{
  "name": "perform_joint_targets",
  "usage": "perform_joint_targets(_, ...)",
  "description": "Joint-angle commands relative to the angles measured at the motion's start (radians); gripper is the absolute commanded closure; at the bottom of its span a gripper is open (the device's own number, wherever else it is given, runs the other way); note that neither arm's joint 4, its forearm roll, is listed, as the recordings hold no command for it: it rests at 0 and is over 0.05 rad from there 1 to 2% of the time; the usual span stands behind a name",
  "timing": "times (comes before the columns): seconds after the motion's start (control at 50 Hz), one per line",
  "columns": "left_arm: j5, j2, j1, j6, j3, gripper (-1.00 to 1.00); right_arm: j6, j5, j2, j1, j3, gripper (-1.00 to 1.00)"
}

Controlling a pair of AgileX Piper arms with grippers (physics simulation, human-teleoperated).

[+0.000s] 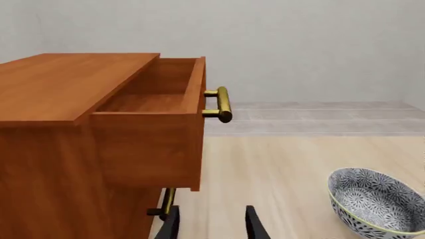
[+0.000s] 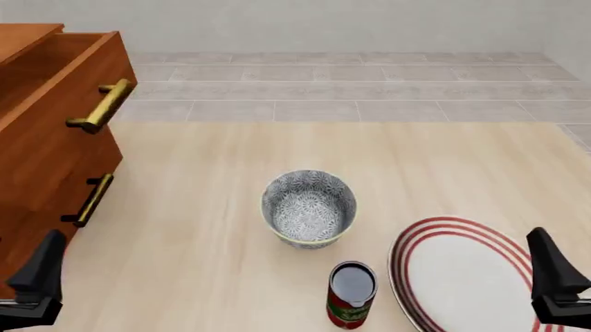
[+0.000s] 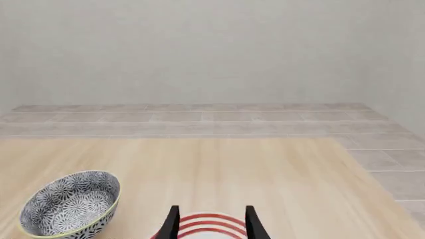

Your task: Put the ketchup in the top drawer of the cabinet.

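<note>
Reddish-brown wood fills the left side of the front view, where the cabinet stands on the pale bench. Its top drawer is pulled out and open, with the brass-gold handle on its front; the lower drawer is closed.

The ketchup stands upright on the bench near the front edge, well apart from the cabinet. It sits just in front of the grey patterned bowl and just beside the red-ringed plate.

The left gripper hangs near the cabinet's lower front, its fingers spread and holding nothing. The right gripper hovers over the plate, fingers likewise spread and empty. Neither touches the ketchup.
</note>
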Motion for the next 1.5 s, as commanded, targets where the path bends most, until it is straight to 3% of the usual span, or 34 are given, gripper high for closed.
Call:
perform_joint_targets(0.02,0.029,0.008,-0.009,0.008,-0.021,-1.00,-0.018,-0.033,0.003,0.020,0.012,-1.00)
perform_joint_targets(0.38,0.362,0.001,-0.209,0.077,-0.339,-1.00,-0.030,-0.024,0.005,0.036,0.013,-1.00)
perform_joint_targets(0.52,0.349,0.107,-0.330,0.081,-0.375,-1.00,-0.031,-0.010,0.001,0.044,0.013,-1.00)
perform_joint_targets(0.54,0.314,0.150,-0.376,0.096,-0.354,-1.00,-0.031,-0.009,0.001,0.042,0.013,-1.00)
perform_joint_targets(0.68,0.168,0.299,-0.489,0.122,-0.290,-1.00,-0.049,-0.006,0.001,0.038,0.013,-1.00)
perform_joint_targets(0.84,-0.005,0.490,-0.623,0.138,-0.274,-1.00,-0.059,-0.014,-0.001,0.048,0.013,-1.00)
perform_joint_targets(0.94,-0.178,0.719,-0.749,0.116,-0.282,-1.00,-0.062,-0.021,-0.001,0.049,0.013,-1.00)
perform_joint_targets(1.0,-0.283,0.831,-0.783,0.143,-0.268,-1.00,-0.091,-0.018,-0.001,0.046,0.013,-1.00)
perform_joint_targets(1.08,-0.440,1.022,-0.877,0.113,-0.264,-1.00,-0.108,-0.018,-0.002,0.046,0.013,-1.00)
perform_joint_targets(1.14,-0.484,1.067,-0.885,0.121,-0.261,-1.00,-0.097,-0.024,-0.002,0.043,0.013,-1.00)
perform_joint_targets(1.22,-0.522,1.144,-0.914,0.079,-0.278,-1.00,-0.091,-0.027,-0.002,0.043,0.014,-1.00)
perform_joint_targets(1.28,-0.565,1.192,-0.928,0.100,-0.273,-1.00,-0.089,-0.028,-0.002,0.047,0.014,-1.00)
perform_joint_targets(1.32,-0.565,1.215,-0.963,0.066,-0.284,-1.00,-0.087,-0.032,-0.002,0.050,0.014,-1.00)
perform_joint_targets(1.5,-0.632,1.365,-1.020,0.106,-0.313,-1.00,-0.088,-0.035,-0.002,0.054,0.014,-1.00)
